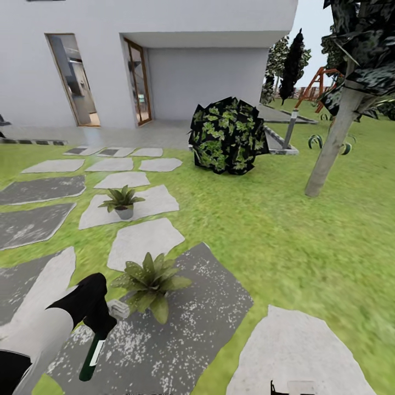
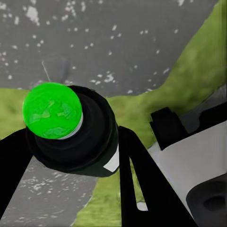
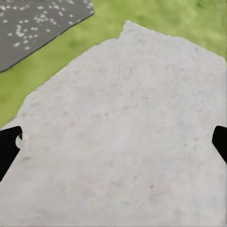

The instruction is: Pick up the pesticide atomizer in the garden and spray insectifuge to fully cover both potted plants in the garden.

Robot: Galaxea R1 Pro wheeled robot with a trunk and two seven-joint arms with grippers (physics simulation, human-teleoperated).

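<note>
Dark-green pesticide atomizer (image 1: 93, 351) clamped in left hand (image 1: 99, 323) at 7 o'clock of head view, bottle hanging base-down, whitish-grey trigger head (image 1: 118, 309) poking toward 3 o'clock, white label strip facing camera. In left wrist view, bottle (image 2: 78, 132) seen end-on, bright green round end, black fingers (image 2: 137, 175) closed against both sides. Nozzle just beside leaves of near potted plant (image 1: 149, 282), green rosette on dark speckled stepping stone (image 1: 197, 318), low centre-left; pot hidden under leaves. Second potted plant (image 1: 122, 200) at 11 o'clock from the first, well apart, grey pot visible, on pale grey stone (image 1: 153, 203). Grass lawn (image 1: 285, 230) around stones. Right hand (image 3: 113, 137) spread wide, only black fingertips (image 3: 8, 149) at frame edges in right wrist view, nothing between, pale stone slab (image 3: 123, 142) below. Dark leafy bush (image 1: 227, 136) at 12 o'clock, tree trunk (image 1: 332, 142) at 2 o'clock, white house wall (image 1: 109, 55) with doorways at 11 o'clock.
</note>
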